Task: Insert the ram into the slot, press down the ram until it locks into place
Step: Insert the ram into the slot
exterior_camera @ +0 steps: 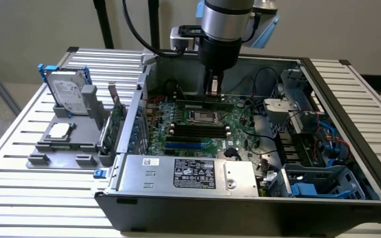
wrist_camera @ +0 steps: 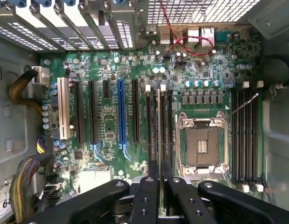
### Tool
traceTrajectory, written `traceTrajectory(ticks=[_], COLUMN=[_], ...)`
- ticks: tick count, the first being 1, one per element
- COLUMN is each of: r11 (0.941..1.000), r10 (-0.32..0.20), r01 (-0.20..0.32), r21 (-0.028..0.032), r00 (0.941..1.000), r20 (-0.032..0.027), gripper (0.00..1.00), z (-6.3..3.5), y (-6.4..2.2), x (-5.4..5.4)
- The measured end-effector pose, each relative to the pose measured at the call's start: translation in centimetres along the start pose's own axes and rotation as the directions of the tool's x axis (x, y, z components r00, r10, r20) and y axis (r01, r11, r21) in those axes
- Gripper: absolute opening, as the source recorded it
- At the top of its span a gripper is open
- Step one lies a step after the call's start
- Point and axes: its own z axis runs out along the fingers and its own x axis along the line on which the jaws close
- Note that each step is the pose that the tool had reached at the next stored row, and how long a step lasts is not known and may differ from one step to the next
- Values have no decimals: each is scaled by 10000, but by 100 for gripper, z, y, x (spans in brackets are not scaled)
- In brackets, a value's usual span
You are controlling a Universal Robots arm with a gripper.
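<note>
Storage sits at the exterior view's left: a grey plastic holder [exterior_camera: 51, 144] carrying a silver hard drive [exterior_camera: 68, 93]. Next, inside the open dark metal computer case [exterior_camera: 177, 210], the black two-fingered gripper [exterior_camera: 213, 94] pinches the long, thin green ram [exterior_camera: 204, 105] by its upper edge. In the wrist view, the ram [wrist_camera: 159, 126] runs edge-on, lined up along the long black plastic memory slots [wrist_camera: 149, 126] beside the silver processor socket [wrist_camera: 201, 140]. Alignment looks done. Whether the stick has entered a slot I cannot tell, and pressing down and locking appear not yet done.
</note>
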Motion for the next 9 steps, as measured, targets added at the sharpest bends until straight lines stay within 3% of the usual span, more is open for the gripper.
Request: traceTrajectory(ticks=[9], r11=[9997], r10=[-249], r01=[249], r21=[12], r00=[9997], r20=[-8], gripper=[14], z=[158], y=[-8], x=[20])
